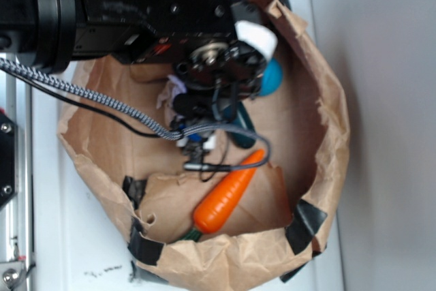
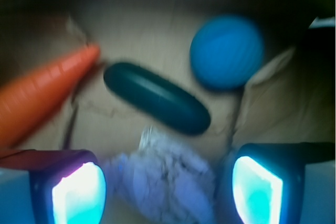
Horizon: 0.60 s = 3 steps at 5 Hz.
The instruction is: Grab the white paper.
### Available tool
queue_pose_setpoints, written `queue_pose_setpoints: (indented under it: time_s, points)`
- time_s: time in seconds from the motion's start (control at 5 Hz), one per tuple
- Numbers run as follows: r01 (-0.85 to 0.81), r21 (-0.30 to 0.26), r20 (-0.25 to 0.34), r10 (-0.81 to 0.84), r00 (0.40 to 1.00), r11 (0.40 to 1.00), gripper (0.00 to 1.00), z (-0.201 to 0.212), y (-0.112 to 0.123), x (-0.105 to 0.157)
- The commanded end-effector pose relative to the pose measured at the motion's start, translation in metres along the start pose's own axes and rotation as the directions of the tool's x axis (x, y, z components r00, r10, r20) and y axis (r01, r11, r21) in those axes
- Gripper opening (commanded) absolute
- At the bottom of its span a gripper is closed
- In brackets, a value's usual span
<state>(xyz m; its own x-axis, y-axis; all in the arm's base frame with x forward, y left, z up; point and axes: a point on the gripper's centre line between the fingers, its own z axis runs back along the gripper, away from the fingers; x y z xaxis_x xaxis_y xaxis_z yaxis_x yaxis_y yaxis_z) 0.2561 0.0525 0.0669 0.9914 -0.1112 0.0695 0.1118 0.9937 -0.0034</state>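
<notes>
On my wrist feed, nearest the lens, the hand (image 2: 168,187) had its two glowing fingers (image 2: 79,195) spread wide, one at each lower corner of the frame, and the white paper (image 2: 163,179) sat directly between them. I could not tell whether either pad touched the wad; there seemed a thin gap on both sides. The paper looked crumpled and greyish in the blur.

Going left to right beyond it, I saw the orange carrot (image 2: 42,90) entering from the left edge, its tip pointing right. Just beside that tip lay a dark green oblong object (image 2: 156,97), tilted down toward the right, its lower end close above the paper. Further right, up near the bag wall, was the blue ball (image 2: 227,51), apart from the dark object by a small gap.

On the exterior feed, the black arm body (image 1: 136,11) filled the upper left, with a braided cable (image 1: 88,97) trailing from the left edge down into the brown paper bag (image 1: 327,120). A scrap of the white paper (image 1: 172,90) showed just left of the hand mechanism. The carrot (image 1: 228,192) lay low in the bag, and the ball (image 1: 272,78) peeked out to the right of the arm. The bag stood on a white table (image 1: 75,250).
</notes>
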Motion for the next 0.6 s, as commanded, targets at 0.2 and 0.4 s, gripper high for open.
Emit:
queue_pose_setpoints:
  time_s: [0.2, 0.4]
  points:
    - [0.147, 0.088, 0.165, -0.16, 0.973, 0.985, 1.0, 0.002, 0.002, -0.013]
    - [0.134, 0.098, 0.154, -0.148, 0.977, 0.986, 1.0, -0.002, 0.0, -0.012]
